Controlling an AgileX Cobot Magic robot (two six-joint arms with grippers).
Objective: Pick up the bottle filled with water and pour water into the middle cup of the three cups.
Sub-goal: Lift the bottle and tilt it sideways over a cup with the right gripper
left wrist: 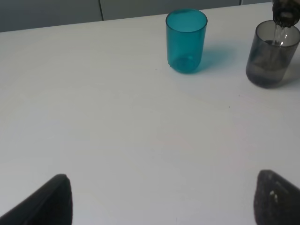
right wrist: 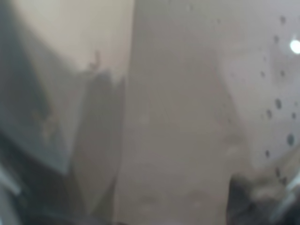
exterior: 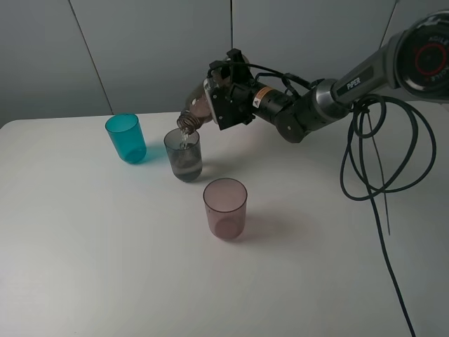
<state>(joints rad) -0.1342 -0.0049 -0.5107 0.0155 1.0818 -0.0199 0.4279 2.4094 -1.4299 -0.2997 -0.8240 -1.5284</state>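
Observation:
My right gripper (exterior: 212,100) is shut on the smoky brown bottle (exterior: 197,109), which is tipped mouth-down over the middle cup (exterior: 184,156). A thin stream of water falls from the bottle's neck (left wrist: 285,11) into the grey middle cup (left wrist: 272,56), which holds some water. The teal cup (exterior: 126,138) stands to its left and the pinkish cup (exterior: 225,208) nearer the front. Up close, the bottle's wall (right wrist: 178,117) fills the right wrist view. My left gripper (left wrist: 161,201) is open over bare table, well short of the teal cup (left wrist: 186,41).
The white table (exterior: 105,267) carries only the three cups. Black cables (exterior: 372,161) hang in loops from the right arm down over the table's right side. Grey wall panels stand behind the table's far edge.

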